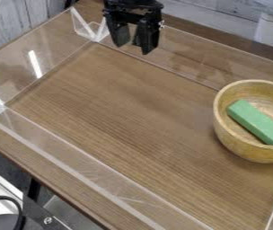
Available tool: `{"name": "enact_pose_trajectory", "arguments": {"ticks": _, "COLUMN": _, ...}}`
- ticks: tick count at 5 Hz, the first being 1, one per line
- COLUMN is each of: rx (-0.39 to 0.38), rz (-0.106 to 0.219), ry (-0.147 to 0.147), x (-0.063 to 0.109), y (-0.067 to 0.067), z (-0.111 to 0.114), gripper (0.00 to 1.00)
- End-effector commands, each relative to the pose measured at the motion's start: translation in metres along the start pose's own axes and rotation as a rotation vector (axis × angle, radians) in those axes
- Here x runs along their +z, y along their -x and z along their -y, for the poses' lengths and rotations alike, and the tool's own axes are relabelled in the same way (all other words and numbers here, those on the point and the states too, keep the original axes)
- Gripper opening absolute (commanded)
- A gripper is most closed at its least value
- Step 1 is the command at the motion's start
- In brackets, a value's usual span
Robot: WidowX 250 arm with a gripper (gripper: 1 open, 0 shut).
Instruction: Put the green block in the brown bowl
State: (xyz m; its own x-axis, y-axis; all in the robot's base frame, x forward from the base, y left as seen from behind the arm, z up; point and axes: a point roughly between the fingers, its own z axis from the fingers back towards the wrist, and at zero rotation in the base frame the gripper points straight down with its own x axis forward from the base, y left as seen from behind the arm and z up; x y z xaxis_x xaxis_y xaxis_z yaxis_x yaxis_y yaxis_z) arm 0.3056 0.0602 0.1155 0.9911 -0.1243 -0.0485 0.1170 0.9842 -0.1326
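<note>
From my seat I see the pincer [136,36] at about twelve o'clock in the camera view, hanging above the far end of the worktop [115,108] with its dark fingers [121,34] pointing down and spread apart, released and holding nothing. The green block [259,122] lies inside the brown bowl [229,130], over at roughly three o'clock near the right edge of the view; it rests flat on the bowl's floor, turned on a diagonal, its long side running from upper left to lower right. The bowl sits upright on the wood-grain surface, well apart from the pincer. A low clear wall [37,67] rings the worktop, its left side catching a bright glare at about nine o'clock, and its near edge runs across the seven o'clock corner. The wood between the pincer and the bowl shows only its grain. I cannot make out the pads' inner faces from here.
</note>
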Motion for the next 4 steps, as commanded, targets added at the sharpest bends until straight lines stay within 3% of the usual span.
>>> {"name": "enact_pose_trajectory", "arguments": {"ticks": 1, "rx": -0.028, "rz": 0.039, "ry": -0.101, "x": 0.0211, "y": -0.0064, "z": 0.0001, "gripper": 1.00}}
{"name": "enact_pose_trajectory", "arguments": {"ticks": 2, "rx": -0.036, "rz": 0.008, "ry": -0.165, "x": 0.0173, "y": -0.0127, "z": -0.0037, "gripper": 1.00}}
{"name": "enact_pose_trajectory", "arguments": {"ticks": 4, "rx": 0.038, "rz": 0.000, "ry": -0.187, "x": 0.0145, "y": -0.0121, "z": 0.0017, "gripper": 1.00}}
